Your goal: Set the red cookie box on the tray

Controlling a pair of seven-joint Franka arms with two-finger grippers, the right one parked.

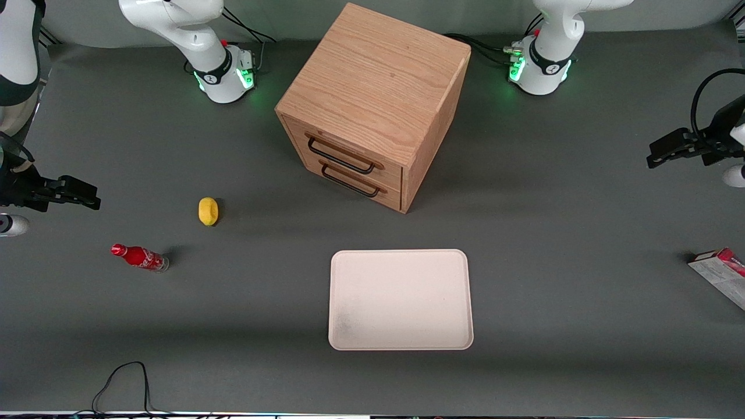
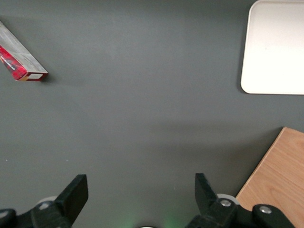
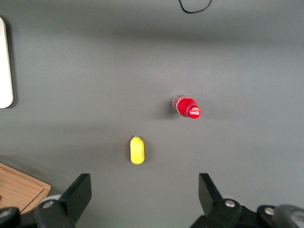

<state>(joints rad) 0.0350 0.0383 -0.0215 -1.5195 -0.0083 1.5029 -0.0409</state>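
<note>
The red cookie box [image 1: 720, 272], red with a grey-white panel, lies flat at the working arm's end of the table, partly cut off by the picture edge. It also shows in the left wrist view [image 2: 19, 61]. The cream-white tray [image 1: 400, 299] lies empty near the front camera, in front of the cabinet; part of it shows in the left wrist view [image 2: 274, 47]. My left gripper [image 1: 660, 156] hangs above the table at the working arm's end, farther from the camera than the box. It is open and empty [image 2: 140, 190].
A wooden two-drawer cabinet [image 1: 372, 105] stands at the table's middle, its corner in the left wrist view [image 2: 278, 180]. A yellow lemon-like object [image 1: 208, 210] and a small red cola bottle [image 1: 139, 257] lie toward the parked arm's end. A black cable [image 1: 125, 381] lies at the front edge.
</note>
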